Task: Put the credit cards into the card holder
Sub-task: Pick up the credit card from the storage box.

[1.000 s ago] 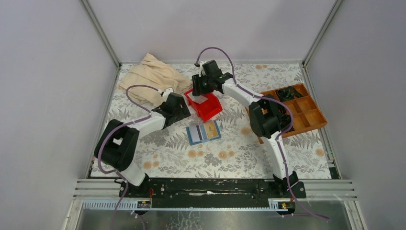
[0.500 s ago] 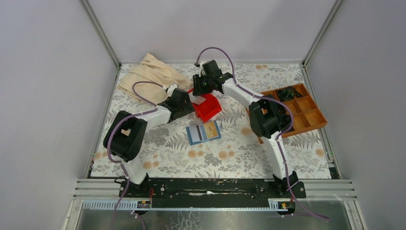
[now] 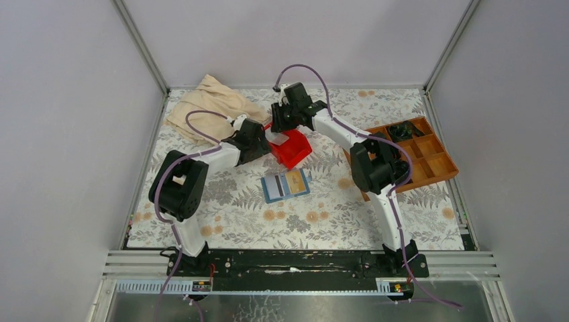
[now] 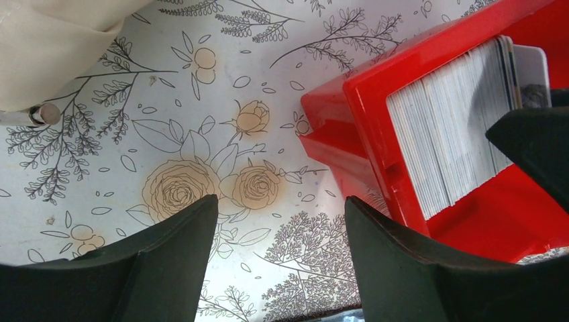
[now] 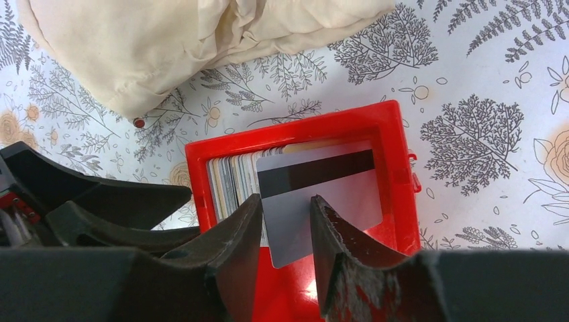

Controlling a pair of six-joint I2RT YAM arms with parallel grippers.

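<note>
The card holder (image 3: 285,184), an open teal-blue wallet with a striped card and a tan card on it, lies flat near the table's middle. The credit cards (image 4: 449,147) stand in a stack in the red bin (image 3: 296,151). One grey card with a black stripe (image 5: 322,181) leans face-up against the stack (image 5: 231,178). My right gripper (image 5: 285,199) hovers over that card with its jaws a narrow gap apart, not clasping it; it also shows in the top view (image 3: 276,129). My left gripper (image 4: 280,201) is wide open and empty, low over the table just left of the bin (image 4: 362,134).
A crumpled beige cloth (image 3: 211,107) lies at the back left, close to both grippers. A brown wooden compartment tray (image 3: 419,157) with dark items stands at the right. The right gripper's dark finger (image 4: 537,147) shows at the bin in the left wrist view.
My left arm has swung right and back, bringing its gripper up against the red bin's left side. The right gripper has barely moved over the bin.
</note>
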